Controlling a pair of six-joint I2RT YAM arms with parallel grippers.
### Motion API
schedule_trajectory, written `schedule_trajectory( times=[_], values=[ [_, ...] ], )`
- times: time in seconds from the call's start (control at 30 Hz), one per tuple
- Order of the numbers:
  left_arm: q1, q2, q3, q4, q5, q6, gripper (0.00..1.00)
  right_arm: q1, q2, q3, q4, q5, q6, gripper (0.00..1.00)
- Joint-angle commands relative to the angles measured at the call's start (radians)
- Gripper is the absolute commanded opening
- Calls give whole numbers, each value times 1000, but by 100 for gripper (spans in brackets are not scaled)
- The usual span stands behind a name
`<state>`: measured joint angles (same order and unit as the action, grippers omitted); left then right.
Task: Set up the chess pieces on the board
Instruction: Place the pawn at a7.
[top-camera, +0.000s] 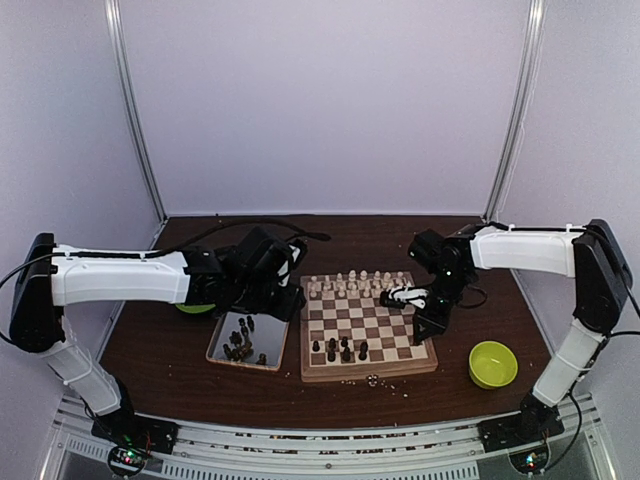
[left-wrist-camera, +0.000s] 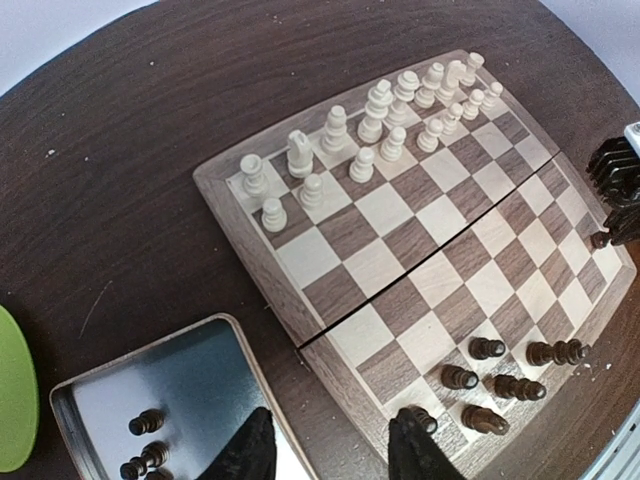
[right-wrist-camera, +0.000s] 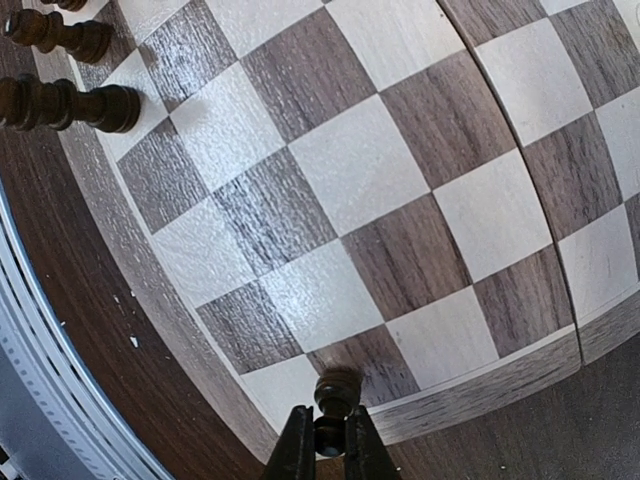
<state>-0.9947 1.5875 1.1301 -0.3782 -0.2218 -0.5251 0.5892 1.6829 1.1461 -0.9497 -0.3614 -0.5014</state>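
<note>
Surveying, top external view: the board (top-camera: 370, 325) lies on the dark counter (top-camera: 150, 385), between the two arms.
Far rows: pale chessmen (top-camera: 360, 283) stand in the two rows at the board's far edge.
Near rows: a few dark chess pieces (top-camera: 340, 350) stand on the left half.
Left of board: a silver tray (top-camera: 218, 350) lies just beside it, with more dark pieces inside.
Left arm (top-camera: 120, 277): reaches over the tray's far end, next to the board's far-left corner.
Right arm (top-camera: 520, 248): bends down over the board's right edge.
Right of board: a green bowl (top-camera: 493, 363) sits on the counter, apart from the board.
Left wrist view: a tray (left-wrist-camera: 190, 370) corner and a board (left-wrist-camera: 430, 250) corner lie below the camera.
Left jaws: released. The two fingertips (left-wrist-camera: 250, 455) stand apart with nothing between them, one over the tray and the other over the board corner beside a dark piece.
Pieces, same view: dark chess pieces (left-wrist-camera: 500, 385) cluster on the near rows, and pale chessmen (left-wrist-camera: 380, 130) fill the far rows.
Right wrist view: bare squares of the board (right-wrist-camera: 350, 180) fill the frame, with two dark pieces at upper left.
Right jaws: clenched on a single dark chessman, the held piece (right-wrist-camera: 337, 395), which is pinched between both fingers (right-wrist-camera: 295, 450) with its far end past the tips.
Held piece position: over the board's outermost row, at the raised border. Whether it touches the wood cannot be told.
</note>
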Motion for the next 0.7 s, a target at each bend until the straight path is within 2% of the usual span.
schedule_trajectory(
  times=[0.0, 0.17, 0.5, 0.67],
  values=[
    [1, -15, -14, 20, 12, -16, 40, 1, 24, 41, -1, 35, 4, 0],
    [1, -11, -19, 27, 21, -19, 39, 1, 47, 54, -5, 35, 7, 3],
    [1, -23, -19, -1, 7, -24, 40, -1, 5, 88, -44, 18, 33, 35],
    [1, -64, -19, -94, -71, -62, 41, -11, -90, 140, -67, -50, 68, 41]
  ],
)
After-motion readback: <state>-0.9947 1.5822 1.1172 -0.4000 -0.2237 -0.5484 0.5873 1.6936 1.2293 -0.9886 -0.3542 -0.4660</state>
